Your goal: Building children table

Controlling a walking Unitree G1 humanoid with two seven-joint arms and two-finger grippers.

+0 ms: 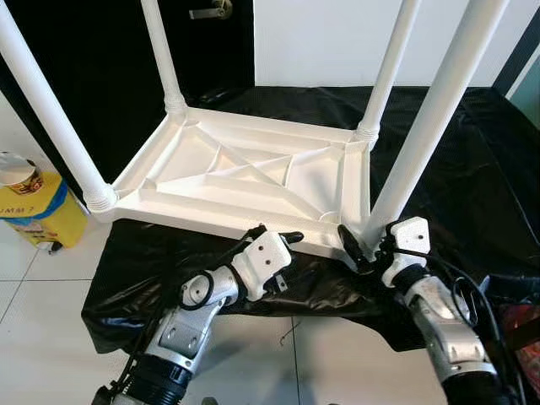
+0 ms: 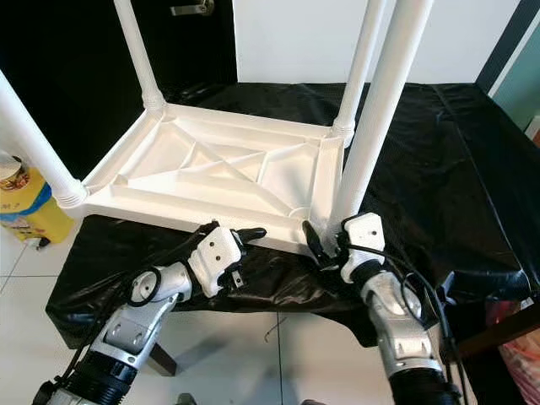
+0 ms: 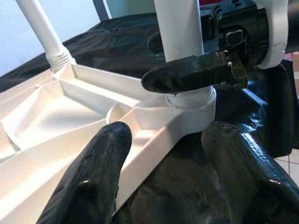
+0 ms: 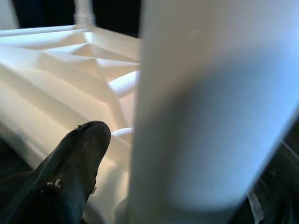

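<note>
A white plastic children's table [image 1: 245, 177] lies upside down on a black sheet, its four legs pointing up. My right gripper [image 1: 359, 249] is at the foot of the near right leg [image 1: 430, 126], open around it just above its socket. One finger [image 3: 187, 74] crosses the front of the leg and the other sits behind it. In the right wrist view that leg [image 4: 210, 107] stands close beside one finger [image 4: 74, 158]. My left gripper [image 1: 274, 234] is open at the tabletop's near rim [image 3: 149, 149], one finger over the rim and one outside it.
The black sheet [image 1: 472, 169] covers a low platform whose near edge drops to white floor tiles [image 1: 42, 337]. A yellow container [image 1: 34, 207] stands on the floor at the left. A dark door with a handle [image 1: 211, 10] is behind.
</note>
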